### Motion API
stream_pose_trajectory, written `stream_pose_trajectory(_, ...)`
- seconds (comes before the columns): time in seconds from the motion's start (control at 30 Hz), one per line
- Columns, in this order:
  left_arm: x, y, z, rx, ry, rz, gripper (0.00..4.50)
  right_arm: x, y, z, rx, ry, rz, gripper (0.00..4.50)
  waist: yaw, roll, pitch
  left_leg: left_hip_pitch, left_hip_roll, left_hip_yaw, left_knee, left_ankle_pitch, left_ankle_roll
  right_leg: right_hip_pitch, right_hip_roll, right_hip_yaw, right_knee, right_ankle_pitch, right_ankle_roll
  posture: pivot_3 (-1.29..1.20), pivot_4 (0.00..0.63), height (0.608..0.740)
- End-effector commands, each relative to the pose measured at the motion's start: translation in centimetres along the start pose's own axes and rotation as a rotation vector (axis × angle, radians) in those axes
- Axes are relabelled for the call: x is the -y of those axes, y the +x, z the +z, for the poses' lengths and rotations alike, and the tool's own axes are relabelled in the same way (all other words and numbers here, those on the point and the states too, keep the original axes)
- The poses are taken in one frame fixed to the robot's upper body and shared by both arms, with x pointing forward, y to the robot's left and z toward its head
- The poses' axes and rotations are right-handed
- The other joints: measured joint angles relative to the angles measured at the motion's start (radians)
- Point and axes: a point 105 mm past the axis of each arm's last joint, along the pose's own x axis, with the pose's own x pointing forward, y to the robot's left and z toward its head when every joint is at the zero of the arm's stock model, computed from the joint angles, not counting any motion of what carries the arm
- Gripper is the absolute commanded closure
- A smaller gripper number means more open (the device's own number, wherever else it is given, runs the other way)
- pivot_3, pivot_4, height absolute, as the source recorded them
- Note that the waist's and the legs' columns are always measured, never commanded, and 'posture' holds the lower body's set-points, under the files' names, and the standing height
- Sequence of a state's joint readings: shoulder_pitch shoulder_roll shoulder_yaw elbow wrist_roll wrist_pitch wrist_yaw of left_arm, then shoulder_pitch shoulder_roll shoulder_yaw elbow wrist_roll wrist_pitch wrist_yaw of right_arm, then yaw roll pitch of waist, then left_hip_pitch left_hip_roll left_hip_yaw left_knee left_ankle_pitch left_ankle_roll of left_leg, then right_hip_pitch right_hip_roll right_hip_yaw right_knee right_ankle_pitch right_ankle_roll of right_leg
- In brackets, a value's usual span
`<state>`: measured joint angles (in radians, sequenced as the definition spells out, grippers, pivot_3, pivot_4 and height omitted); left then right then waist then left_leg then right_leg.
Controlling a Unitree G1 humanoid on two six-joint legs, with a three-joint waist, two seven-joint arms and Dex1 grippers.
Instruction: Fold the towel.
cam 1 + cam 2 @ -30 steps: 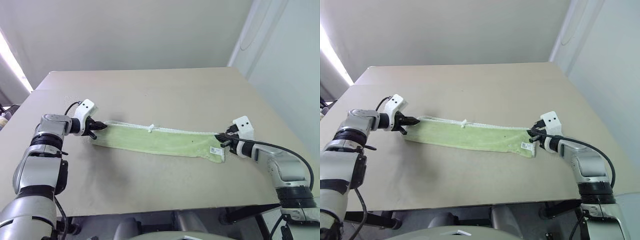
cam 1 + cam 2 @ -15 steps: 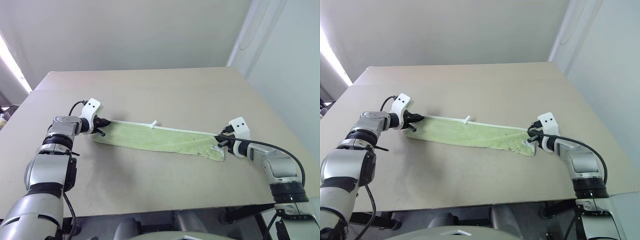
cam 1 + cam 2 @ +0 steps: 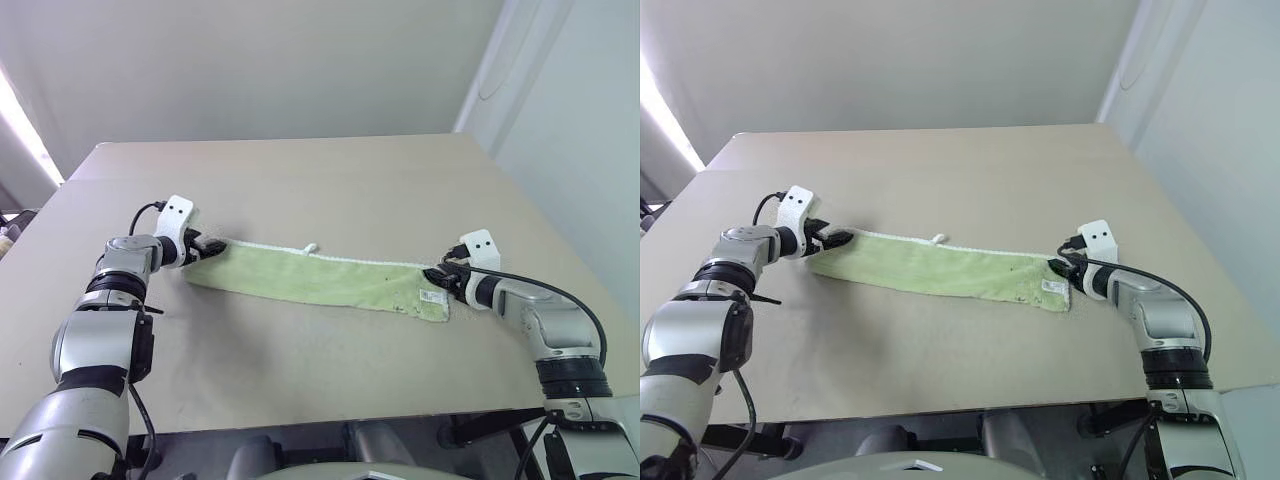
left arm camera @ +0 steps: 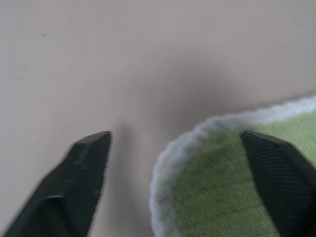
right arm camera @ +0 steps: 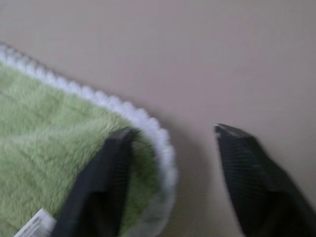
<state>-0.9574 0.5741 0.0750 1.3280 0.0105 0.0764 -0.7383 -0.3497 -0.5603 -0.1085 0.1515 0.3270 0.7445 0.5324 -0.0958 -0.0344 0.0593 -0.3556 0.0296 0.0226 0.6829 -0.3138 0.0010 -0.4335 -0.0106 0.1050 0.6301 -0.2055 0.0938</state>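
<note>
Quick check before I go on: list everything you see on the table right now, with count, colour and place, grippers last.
table: one, beige, spans the scene under everything else.
towel: one, light green with white edging, lying flat in a long folded strip across the table's middle, between the two grippers.
loop: one, white, on the towel's far edge.
label: one, white, near the towel's right end.
dark mark: one, small, on the towel right of centre.
left gripper: one, black fingers, open, at the towel's left end, one finger over the cloth.
right gripper: one, black fingers, open, at the towel's right end.
</note>
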Motion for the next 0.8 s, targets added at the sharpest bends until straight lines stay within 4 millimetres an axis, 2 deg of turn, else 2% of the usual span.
stream_pose_trajectory(0.03, -1.8, -1.1, 2.9, 0.090, 0.009, 0.066, 0.00, 0.3, -1.3, 3.9, 0.137, 0.045, 0.008, 0.59, 0.000, 0.000, 0.000, 0.000, 0.000, 0.000, 0.000, 0.000, 0.000, 0.000, 0.000, 0.000, 0.000, 0.000, 0.000, 0.00, 0.000, 0.712)
stream_pose_trajectory(0.17, -2.9, -2.1, 3.9, 0.135, -0.010, 0.093, 0.00, 0.9, -2.9, 4.6, 0.151, 0.184, 0.030, 0.59, 0.001, 0.000, 0.000, 0.000, 0.000, 0.000, 0.000, 0.000, 0.000, 0.000, 0.000, 0.000, 0.000, 0.000, 0.000, 0.00, 0.000, 0.712)
stream_pose_trajectory(0.23, -3.3, -2.6, 4.6, 0.157, -0.006, 0.094, 0.00, 0.6, -4.2, 4.3, 0.130, 0.335, 0.101, 0.59, 0.001, 0.000, 0.000, 0.000, 0.000, 0.000, 0.000, 0.000, 0.000, 0.000, 0.000, 0.000, 0.000, 0.000, 0.000, 0.00, 0.000, 0.712)
stream_pose_trajectory(0.37, -2.3, -2.8, 5.5, 0.190, 0.008, -0.010, 0.00, -0.6, -6.9, 3.4, 0.117, 0.648, 0.293, 0.59, 0.006, 0.000, 0.000, -0.001, 0.000, 0.000, 0.000, 0.000, 0.000, 0.000, 0.000, 0.000, 0.000, 0.001, -0.002, 0.00, 0.000, 0.712)
stream_pose_trajectory(0.47, -0.6, -2.5, 5.9, 0.200, 0.021, -0.128, 0.00, -1.6, -7.8, 1.9, 0.096, 0.782, 0.368, 0.59, 0.014, -0.001, 0.000, 0.000, 0.000, 0.000, 0.000, 0.000, 0.000, 0.000, 0.000, -0.001, 0.000, 0.000, -0.001, 0.00, 0.000, 0.712)
stream_pose_trajectory(0.57, 1.1, -2.3, 6.2, 0.206, 0.024, -0.239, 0.00, -2.1, -8.3, 0.7, 0.099, 0.843, 0.399, 0.59, 0.022, 0.001, 0.000, 0.000, 0.000, 0.000, 0.000, 0.000, 0.000, 0.000, 0.000, -0.001, 0.000, -0.001, -0.003, 0.00, 0.000, 0.712)
stream_pose_trajectory(0.63, 3.2, -2.2, 5.9, 0.190, 0.065, -0.376, 0.00, -2.8, -8.6, -0.2, 0.077, 0.868, 0.432, 0.59, 0.023, 0.001, -0.001, 0.000, 0.000, 0.000, 0.000, 0.000, 0.000, 0.000, 0.000, -0.001, 0.000, -0.002, -0.003, 0.00, 0.000, 0.712)
stream_pose_trajectory(0.7, 6.0, -3.0, 5.3, 0.182, 0.133, -0.575, 0.00, -3.8, -8.8, -1.5, 0.038, 0.894, 0.464, 0.59, 0.022, 0.002, -0.001, 0.000, 0.000, 0.000, -0.001, 0.000, 0.000, 0.000, 0.000, 0.000, -0.001, -0.002, -0.003, 0.00, 0.000, 0.712)
stream_pose_trajectory(0.8, 8.5, -3.7, 4.7, 0.173, 0.170, -0.710, 0.00, -5.0, -9.2, -2.3, 0.012, 0.917, 0.518, 0.59, 0.020, 0.003, -0.001, -0.001, 0.001, 0.000, -0.003, 0.000, 0.000, 0.000, 0.000, 0.000, -0.001, -0.002, -0.004, 0.00, 0.000, 0.712)
